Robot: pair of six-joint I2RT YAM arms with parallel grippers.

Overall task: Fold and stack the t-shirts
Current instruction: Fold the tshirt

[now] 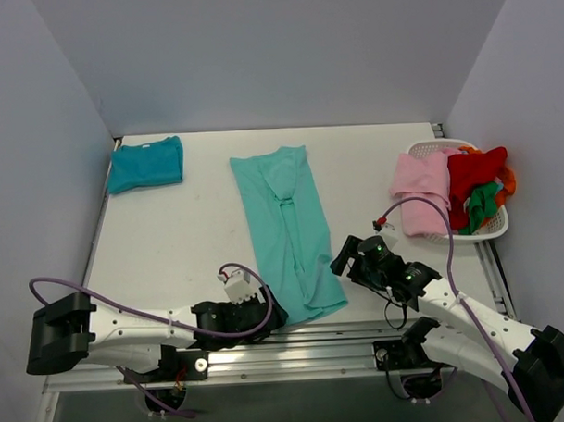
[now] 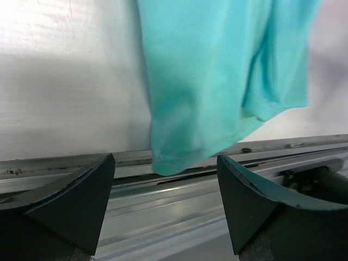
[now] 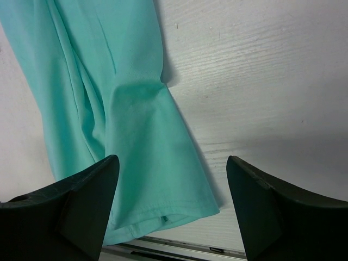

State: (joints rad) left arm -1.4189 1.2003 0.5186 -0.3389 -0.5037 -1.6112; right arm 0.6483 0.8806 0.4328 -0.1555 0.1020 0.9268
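The light turquoise t-shirt [image 1: 287,225] lay as a long strip running away across the tabletop [image 1: 172,238], its near hem between the left pincer [image 2: 165,163] and the right pincer [image 3: 173,163] (both gaping wide, holding nothing).

- light turquoise t-shirt [image 1: 287,229]: soft matt knit cloth, you can see the fine weave up close, stitched hem
- teal-blue t-shirt [image 1: 146,165]: same sort of matt cloth, just darker
- worktop [image 1: 172,243]: white and matt, with a faint streaky grain
- rail [image 2: 179,190] at the near edge: bare brushed metal, bit of a sheen, some grime specks
- jaws of the left gripper [image 2: 165,163] and right gripper [image 3: 173,163]: dark, matt, plastic-looking, edges a little scuffed
- laundry basket [image 1: 493,228]: white plastic, slotted wall
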